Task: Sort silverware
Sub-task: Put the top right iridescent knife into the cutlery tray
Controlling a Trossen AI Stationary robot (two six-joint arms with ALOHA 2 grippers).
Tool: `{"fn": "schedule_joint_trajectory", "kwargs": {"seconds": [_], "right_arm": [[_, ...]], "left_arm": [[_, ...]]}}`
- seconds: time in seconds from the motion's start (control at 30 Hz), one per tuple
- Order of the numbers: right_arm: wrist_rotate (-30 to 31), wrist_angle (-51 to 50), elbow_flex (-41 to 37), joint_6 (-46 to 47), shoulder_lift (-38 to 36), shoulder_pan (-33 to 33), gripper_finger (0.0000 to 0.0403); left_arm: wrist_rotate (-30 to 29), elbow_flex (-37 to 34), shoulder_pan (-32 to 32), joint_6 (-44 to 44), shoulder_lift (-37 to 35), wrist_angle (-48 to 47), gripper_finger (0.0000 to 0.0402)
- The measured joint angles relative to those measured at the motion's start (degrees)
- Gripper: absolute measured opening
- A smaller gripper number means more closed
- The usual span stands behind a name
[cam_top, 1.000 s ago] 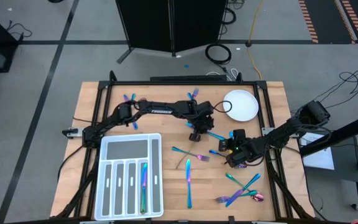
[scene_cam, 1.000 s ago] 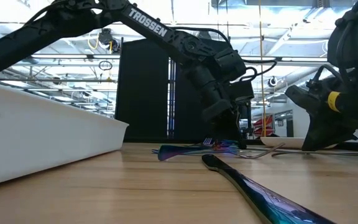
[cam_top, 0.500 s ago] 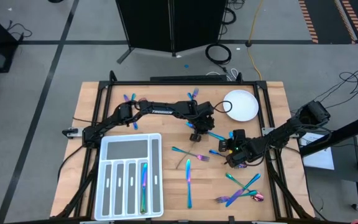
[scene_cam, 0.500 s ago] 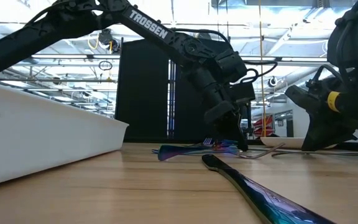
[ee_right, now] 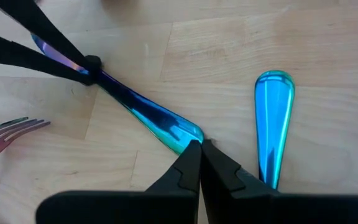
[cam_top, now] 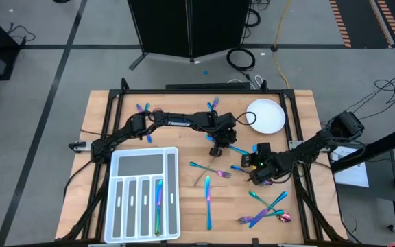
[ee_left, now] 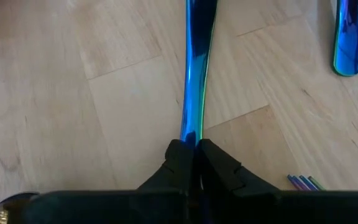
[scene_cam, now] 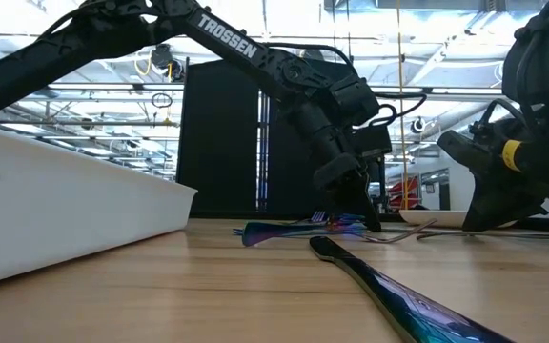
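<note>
Your left hand (cam_top: 216, 149) sits just below and left of the plate (cam_top: 267, 115), its fingers (ee_left: 180, 158) pinched on a blue utensil handle (ee_left: 194, 74) lying on the surface (cam_top: 184, 154); whether it is a knife or a spoon is hard to tell. Your right hand (cam_top: 255, 156), below the plate, is closed on nothing. More silverware (cam_top: 266, 209) lies well below the plate, and one piece (cam_top: 158, 202) sits in the tray (cam_top: 145, 194).
</note>
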Motion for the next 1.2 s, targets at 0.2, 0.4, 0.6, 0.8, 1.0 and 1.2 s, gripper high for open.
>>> {"fn": "schedule_joint_trajectory", "kwargs": {"seconds": [0.2, 0.4, 0.6, 0.8, 1.0, 1.2], "right_arm": [[4.3, -0.6, -0.1, -0.3, -3.1, 2.5, 0.0], [7.7, -1.3, -0.1, -1.8, -5.6, 3.4, 0.0], [7.2, -3.5, -0.2, -0.4, -4.2, 1.3, 0.0], [5.2, -0.1, -0.8, -2.8, -3.0, 0.0, 0.0], [4.8, -0.3, -0.8, -2.6, -1.5, -0.5, 0.0], [3.8, 0.1, -0.7, -2.6, -0.2, -1.5, 0.0]], "left_arm": [[-0.1, 0.0, 0.0, -0.2, 0.0, -0.1, 0.0017], [-0.2, 0.0, -0.1, -0.1, -0.2, -0.1, 0.0017], [-0.2, -0.1, 0.0, -0.1, -0.2, -0.1, 0.0017], [-0.2, -0.1, -0.1, -0.1, -0.2, -0.2, 0.0017], [-0.2, -0.1, -0.1, -0.5, -0.2, -0.3, 0.0017], [-0.2, -0.1, -0.1, -1.2, -0.2, -0.3, 0.0017]]}}
